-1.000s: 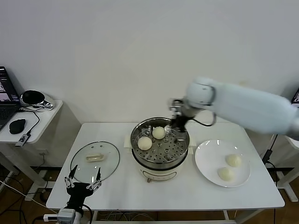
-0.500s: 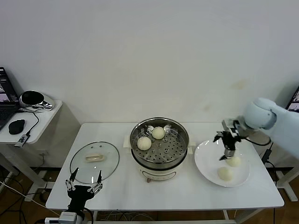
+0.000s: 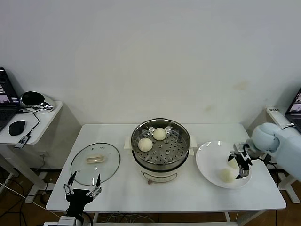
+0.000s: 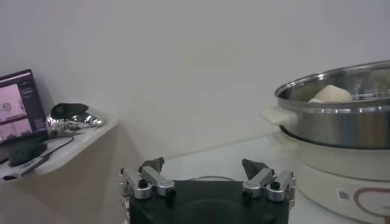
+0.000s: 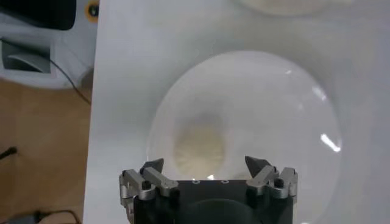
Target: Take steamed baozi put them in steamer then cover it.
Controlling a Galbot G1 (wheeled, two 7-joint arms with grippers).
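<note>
Progress: about half done, as judged from the layout. Two steamed baozi lie on the perforated tray inside the steamer, which stands mid-table.

Two more baozi remain on the white plate to the robot's right of the steamer; one is plain to see, the other partly hidden behind the right gripper. The cover lies flat on the table to the left of the steamer, not yet placed.

Right gripper: low over the plate, fingers spread wide and empty, a baozi directly beneath them in the wrist view (contact cannot be told).

Left gripper: parked at the near table edge below the cover, fingers spread, holding nothing.
</note>
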